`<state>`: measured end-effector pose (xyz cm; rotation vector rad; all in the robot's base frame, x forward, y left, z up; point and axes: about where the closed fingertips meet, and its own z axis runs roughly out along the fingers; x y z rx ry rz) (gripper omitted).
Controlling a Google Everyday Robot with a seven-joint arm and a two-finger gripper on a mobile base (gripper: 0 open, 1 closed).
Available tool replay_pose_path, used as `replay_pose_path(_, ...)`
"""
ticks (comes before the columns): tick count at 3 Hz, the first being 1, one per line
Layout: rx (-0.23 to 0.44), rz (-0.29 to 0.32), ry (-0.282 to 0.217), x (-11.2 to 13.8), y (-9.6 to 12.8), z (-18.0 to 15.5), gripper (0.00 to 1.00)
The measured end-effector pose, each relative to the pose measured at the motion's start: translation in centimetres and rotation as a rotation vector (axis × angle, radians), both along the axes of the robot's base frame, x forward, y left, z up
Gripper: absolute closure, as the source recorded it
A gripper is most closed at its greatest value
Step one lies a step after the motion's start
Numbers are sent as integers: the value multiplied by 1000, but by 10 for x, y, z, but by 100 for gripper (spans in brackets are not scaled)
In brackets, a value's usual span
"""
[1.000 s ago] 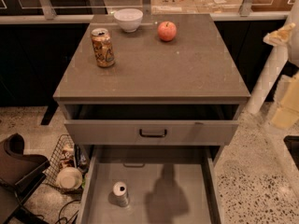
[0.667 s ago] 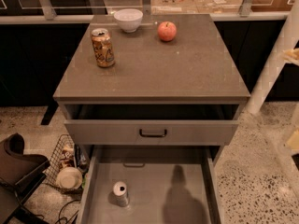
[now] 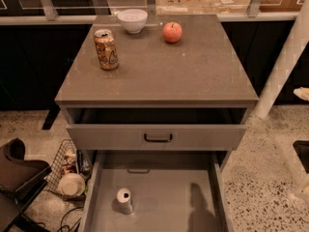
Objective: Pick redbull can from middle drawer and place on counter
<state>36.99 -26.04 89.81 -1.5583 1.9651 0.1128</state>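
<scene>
The redbull can [image 3: 124,200] stands upright on the floor of the open middle drawer [image 3: 164,211], left of centre, with its shiny round top showing. The counter [image 3: 159,66] is the grey-brown cabinet top above it. My gripper is mostly out of view. Only a pale bit of the arm [image 3: 303,94] and a dark part [image 3: 302,154] show at the right edge, well right of the drawer. A dark shadow [image 3: 198,204] lies on the drawer floor to the right of the can.
On the counter stand an orange-gold can [image 3: 105,49], a white bowl [image 3: 133,20] and a red apple [image 3: 172,32]. The top drawer [image 3: 157,137] with a dark handle is slightly open. A wire basket [image 3: 67,170] and a dark chair [image 3: 17,178] are at lower left.
The white arm has moved right, almost out of the picture. Its shadow on the drawer floor has shifted right and narrowed. The can has not moved.
</scene>
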Motion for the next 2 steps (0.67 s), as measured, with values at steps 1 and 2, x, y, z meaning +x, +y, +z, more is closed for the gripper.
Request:
replay_pose_path(1,105,-29,-26,-38,-1,-46,0)
replay_pose_path(2,106,-29,-26,-38,-1,-46,0)
